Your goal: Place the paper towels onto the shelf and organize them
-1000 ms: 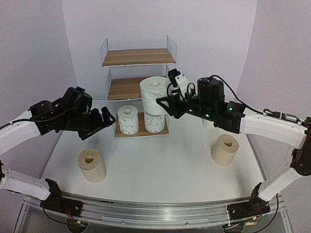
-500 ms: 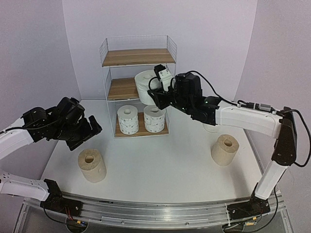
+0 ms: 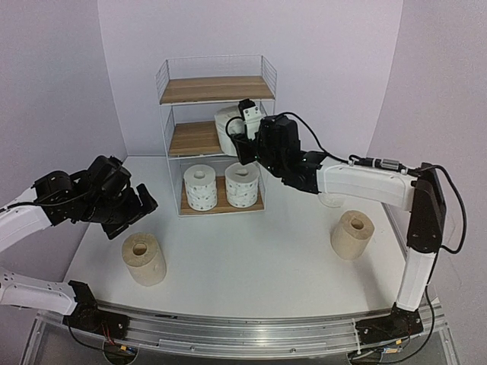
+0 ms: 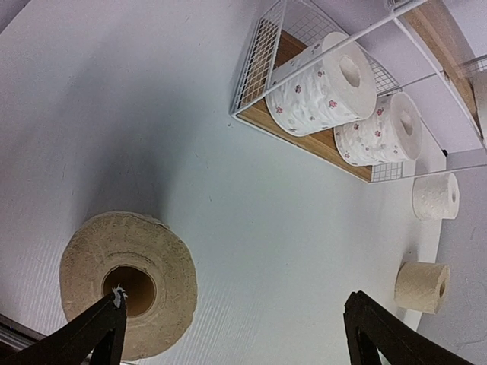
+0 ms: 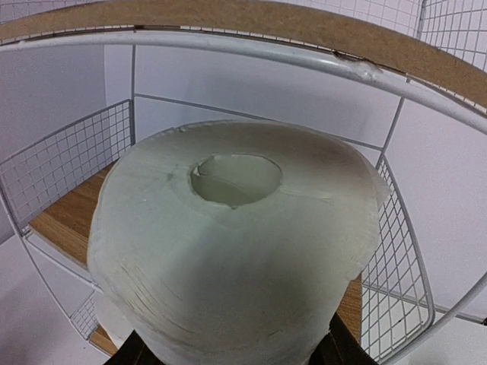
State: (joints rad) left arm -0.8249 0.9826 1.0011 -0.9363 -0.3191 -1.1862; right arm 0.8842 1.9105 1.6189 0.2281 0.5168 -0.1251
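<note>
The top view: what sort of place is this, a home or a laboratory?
Probably a robot test booth: plain lilac walls enclose a white table, and the left arm and right arm are mounted at a metal rail.

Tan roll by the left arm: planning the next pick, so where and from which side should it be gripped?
Probably from above. The tan roll stands upright with its hollow core facing up, so the left gripper could pinch its wall, one finger in the core, one outside.
</note>
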